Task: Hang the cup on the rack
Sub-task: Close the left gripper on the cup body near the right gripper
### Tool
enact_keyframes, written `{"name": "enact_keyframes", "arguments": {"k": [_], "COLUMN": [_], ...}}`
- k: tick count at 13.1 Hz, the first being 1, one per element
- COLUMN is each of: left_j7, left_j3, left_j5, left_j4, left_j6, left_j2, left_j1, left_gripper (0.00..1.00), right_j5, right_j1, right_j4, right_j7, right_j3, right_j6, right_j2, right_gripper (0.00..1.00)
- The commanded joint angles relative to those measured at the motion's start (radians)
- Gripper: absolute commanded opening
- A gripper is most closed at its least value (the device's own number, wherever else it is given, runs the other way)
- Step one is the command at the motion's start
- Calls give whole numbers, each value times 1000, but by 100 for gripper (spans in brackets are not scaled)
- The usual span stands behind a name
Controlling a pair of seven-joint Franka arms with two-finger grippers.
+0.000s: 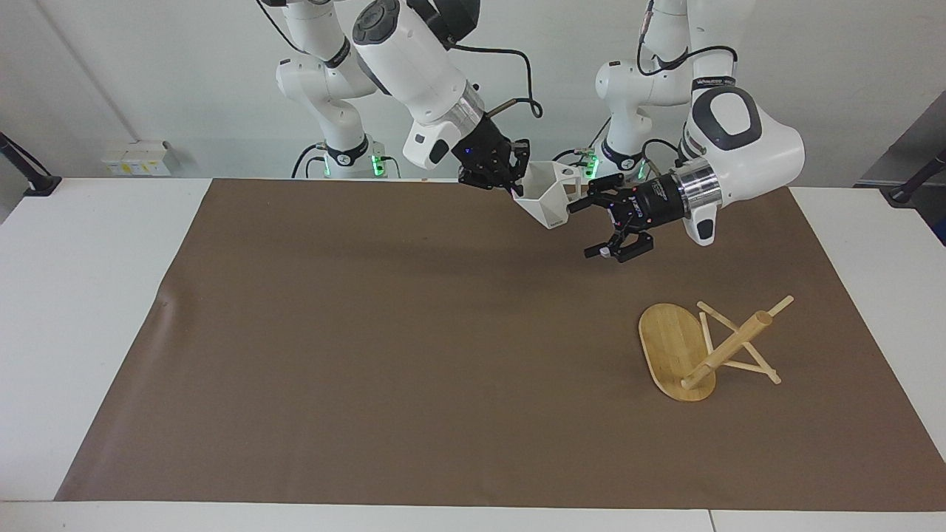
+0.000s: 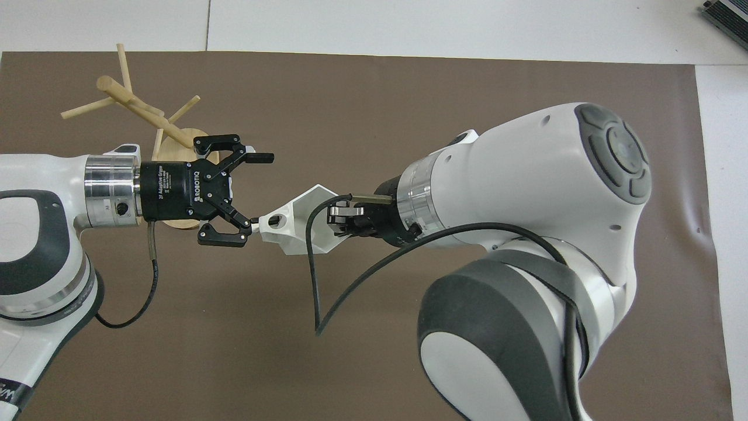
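Facing view: the right tool (image 1: 515, 186) pinches the cup (image 1: 548, 196) in the air over the worktop (image 1: 369, 332); the rack (image 1: 706, 347) stands upright at five o'clock.

Overhead view: the left tool (image 2: 257, 190) gapes wide by the cup's handle (image 2: 274, 222) at nine o'clock; a hand-over looks under way; next, it must close there.

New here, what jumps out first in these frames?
Mid-air over the brown mat near the robots, the right end effector is shut on the rim of a small white faceted mug, handle pointed at the open left end effector, which sits right beside it. The light bamboo mug tree stands upright on its base toward the left arm's end of the table, farther from the robots.
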Motion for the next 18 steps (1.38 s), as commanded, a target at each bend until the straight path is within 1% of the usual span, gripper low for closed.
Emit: {"name": "enact_keyframes", "arguments": {"k": [1, 3, 4, 6, 7, 9, 15, 16, 18], "left_j7": [21, 31, 31, 34, 37, 40, 29, 29, 31], "left_j3": [8, 8, 8, 4, 4, 1, 3, 1, 1], "left_j5": [97, 158, 179, 178, 170, 152, 40, 28, 24], "left_j4": [-6, 0, 0, -24, -58, -83, -103, -104, -110], "left_j6": [-103, -189, -206, -201, -197, -197, -179, -164, -129], "left_j2": [-6, -6, -6, -18, -35, -49, -60, -61, -63], "left_j1": [32, 94, 105, 99, 96, 88, 88, 80, 31], "left_gripper": [100, 100, 100, 100, 100, 100, 100, 100, 100], "right_j5": [27, 27, 27, 27, 27, 27, 27, 27, 27], "right_j1": [0, 0, 0, 0, 0, 0, 0, 0, 0], "right_j4": [-26, -26, -26, -26, -26, -26, -26, -26, -26], "right_j7": [13, 13, 13, 13, 13, 13, 13, 13, 13], "right_j3": [-1, -1, -1, -1, -1, -1, -1, -1, -1], "right_j6": [25, 25, 25, 25, 25, 25, 27, 27, 27], "right_j2": [-21, -21, -21, -21, -21, -21, -21, -21, -21], "right_gripper": [0, 0, 0, 0, 0, 0, 0, 0, 0]}}
